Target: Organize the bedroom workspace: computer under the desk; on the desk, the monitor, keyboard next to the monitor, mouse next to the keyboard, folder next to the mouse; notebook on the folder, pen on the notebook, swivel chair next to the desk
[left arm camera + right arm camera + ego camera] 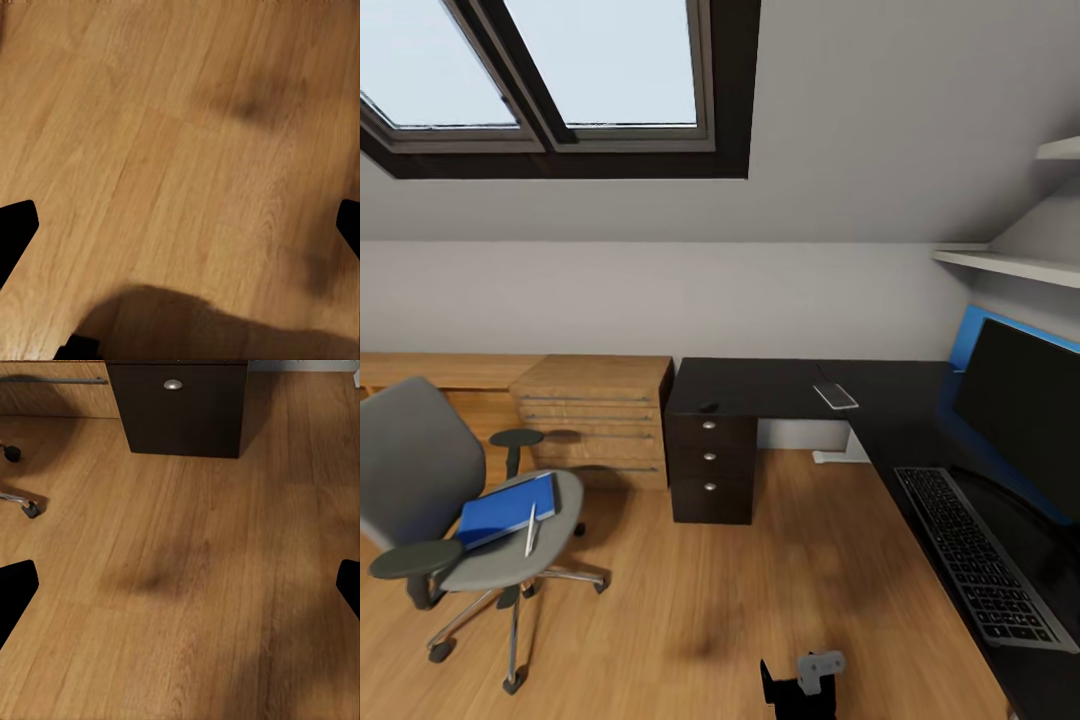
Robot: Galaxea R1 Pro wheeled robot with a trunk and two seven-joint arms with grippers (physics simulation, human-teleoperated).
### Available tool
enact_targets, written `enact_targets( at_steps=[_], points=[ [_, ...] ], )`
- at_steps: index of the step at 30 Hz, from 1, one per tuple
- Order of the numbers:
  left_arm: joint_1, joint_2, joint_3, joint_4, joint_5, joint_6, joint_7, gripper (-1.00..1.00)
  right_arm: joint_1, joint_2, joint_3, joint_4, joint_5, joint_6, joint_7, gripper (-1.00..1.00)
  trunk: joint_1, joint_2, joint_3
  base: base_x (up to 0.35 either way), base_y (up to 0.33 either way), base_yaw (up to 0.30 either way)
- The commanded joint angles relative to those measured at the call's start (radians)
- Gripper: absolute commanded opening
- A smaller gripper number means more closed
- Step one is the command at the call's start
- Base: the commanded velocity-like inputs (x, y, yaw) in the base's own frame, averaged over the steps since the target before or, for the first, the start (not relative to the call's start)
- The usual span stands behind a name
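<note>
In the head view the long black L-shaped desk (780, 385) runs from the picture's centre out toward 3 o'clock, its black drawer unit with round silver knobs (709, 456) standing just right of a light wooden dresser with long bar handles (598, 420). On the desk's right wing the very wide black-fronted monitor (1022, 410) stands at about 3 o'clock, and the slim dark grey keyboard with black keys (978, 554) lies just beside its base, toward 4 o'clock. A small dark oval mouse (708, 407) sits on the desk top above the drawers, and a small flat pale object (836, 396) lies further along the same top; what it is cannot be told. At 8 o'clock the grey upholstered swivel chair on a chrome star base (430, 470) stands on the light wood plank floor (760, 590), well apart from the desk. The flat bright blue folder (505, 509) lies on its seat, and the slim silvery pen (531, 529) rests across the folder's edge. In the left wrist view, the left tool (180, 225) has its black fingertips (15, 229) spread wide over bare planks. In the right wrist view, the right tool (180, 585) is likewise spread, empty, above the floor near the drawer unit.
</note>
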Motion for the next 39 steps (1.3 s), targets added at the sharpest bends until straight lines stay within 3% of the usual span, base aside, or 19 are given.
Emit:
enact_targets(
  at_steps=[1, 19, 25, 27, 31, 39],
  points=[
    [-0.001, 0.000, -0.007, 0.002, 0.011, -0.004, -0.003, 1.00, -0.001, 0.000, 0.005, 0.001, -0.006, -0.003, 0.001, 1.00, 0.000, -0.001, -0.001, 0.261, 0.000, 0.000],
    [-0.001, -0.001, -0.008, 0.010, 0.010, -0.002, -0.004, 1.00, -0.001, -0.005, 0.005, 0.001, -0.006, -0.003, 0.001, 1.00, 0.000, -0.001, -0.001, 0.326, 0.000, 0.000],
    [-0.001, -0.049, -0.016, 0.029, 0.009, 0.019, -0.005, 1.00, -0.001, -0.016, 0.006, 0.001, -0.006, -0.003, 0.001, 1.00, 0.000, -0.001, -0.001, 0.336, 0.000, 0.000],
    [-0.001, -0.061, -0.035, 0.032, -0.006, 0.038, 0.002, 1.00, -0.001, -0.017, 0.006, 0.001, -0.006, -0.003, 0.001, 1.00, 0.000, -0.001, -0.001, 0.336, 0.000, 0.000],
    [-0.001, -0.069, -0.102, 0.035, -0.069, 0.060, 0.046, 1.00, -0.001, -0.017, 0.006, 0.001, -0.006, -0.003, 0.001, 1.00, 0.000, -0.001, -0.001, 0.336, 0.000, 0.000],
    [-0.001, -0.069, -0.125, 0.037, -0.093, 0.058, 0.101, 1.00, -0.001, -0.018, 0.006, 0.000, -0.006, -0.003, 0.001, 1.00, 0.000, -0.001, -0.001, 0.336, 0.000, 0.000]
  ],
)
